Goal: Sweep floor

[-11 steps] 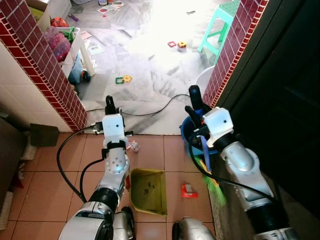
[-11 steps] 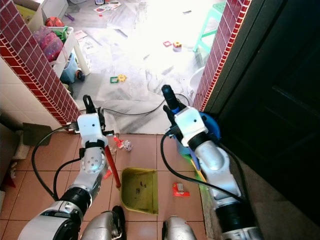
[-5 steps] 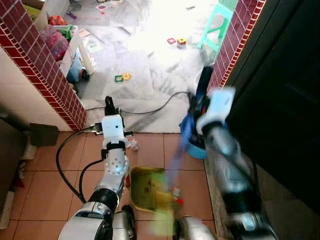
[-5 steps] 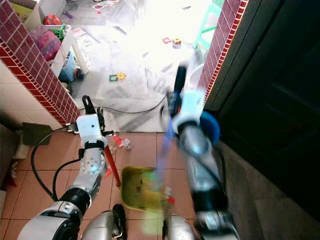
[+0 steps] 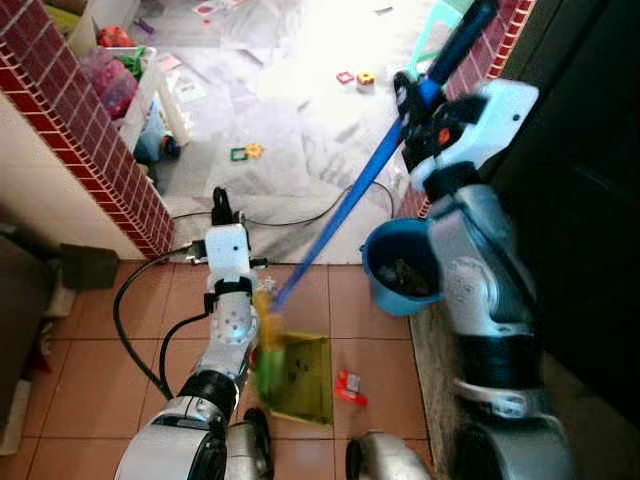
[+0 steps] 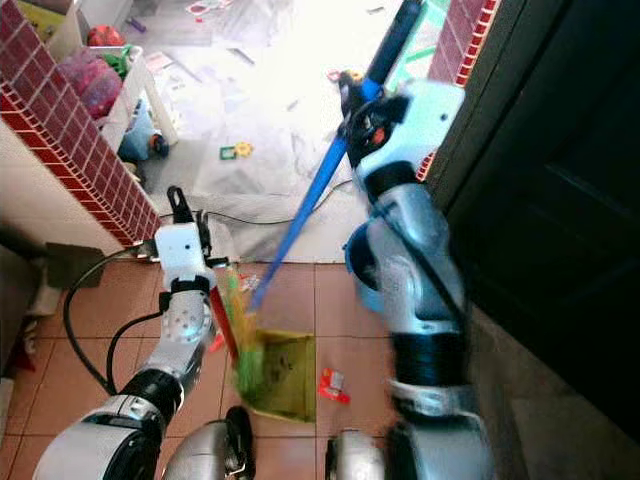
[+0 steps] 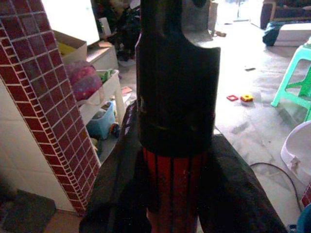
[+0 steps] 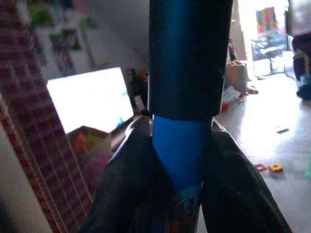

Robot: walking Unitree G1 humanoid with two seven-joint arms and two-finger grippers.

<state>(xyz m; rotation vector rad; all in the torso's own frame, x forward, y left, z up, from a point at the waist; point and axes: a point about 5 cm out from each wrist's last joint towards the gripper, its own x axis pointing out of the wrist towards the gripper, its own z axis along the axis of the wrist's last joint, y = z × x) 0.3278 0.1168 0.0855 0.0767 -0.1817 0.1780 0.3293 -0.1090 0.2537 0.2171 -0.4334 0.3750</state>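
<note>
My right gripper (image 5: 422, 92) is raised high and shut on the blue broom handle (image 5: 345, 205), which slants down to the left. The broom's green and yellow bristles (image 5: 265, 345) are blurred at the left edge of the yellow-green dustpan (image 5: 303, 378) on the brown tiles. The left gripper (image 5: 221, 212) is shut on the dustpan's upright red handle (image 6: 222, 320), seen close between its fingers (image 7: 116, 189) in the left wrist view. A red wrapper (image 5: 348, 385) lies just right of the dustpan. The right wrist view shows the blue shaft (image 8: 182, 150) under a black grip.
A blue bucket (image 5: 400, 268) stands by the dark door (image 5: 585, 200) on the right. Red brick pillars (image 5: 95, 130) frame a doorway to a bright room with scattered toys (image 5: 246, 153), a green stool (image 7: 294, 73) and a white toy shelf (image 5: 150, 90). A black cable (image 5: 300, 222) crosses the threshold.
My right arm has lifted and swung the broom from beside the bucket across to the left, over the dustpan. The red wrapper sits a little closer to the dustpan. The left arm held still.
</note>
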